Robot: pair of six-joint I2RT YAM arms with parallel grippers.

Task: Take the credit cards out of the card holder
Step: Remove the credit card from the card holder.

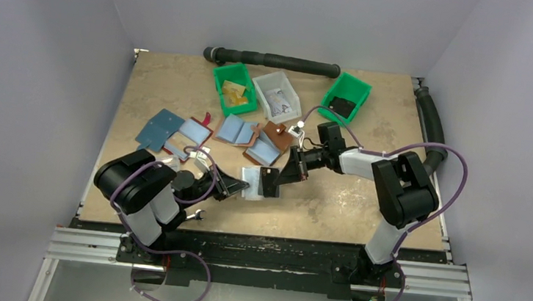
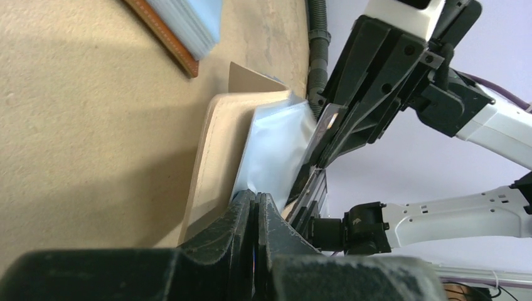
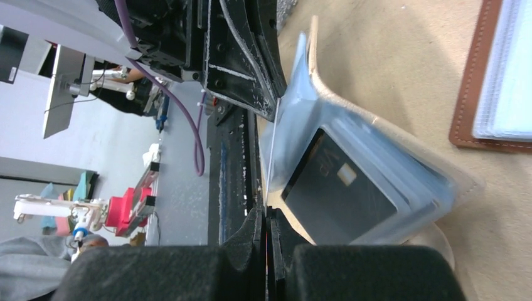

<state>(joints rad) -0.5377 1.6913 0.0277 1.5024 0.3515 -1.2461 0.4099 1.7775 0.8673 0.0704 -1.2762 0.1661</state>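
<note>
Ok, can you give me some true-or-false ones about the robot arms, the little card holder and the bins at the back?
1. The left tool is shut on the card holder and the right tool on a black card. True.
2. The dark grey card lies loose on the table. False: it sits inside the card holder's see-through pocket.
3. Two green bins stand at the far side of the table. True.
4. The bin between them is red. False: it is a white bin.
5. The card holder lies flat and untouched. False: the left tool pinches it and it is lifted at an angle.
</note>
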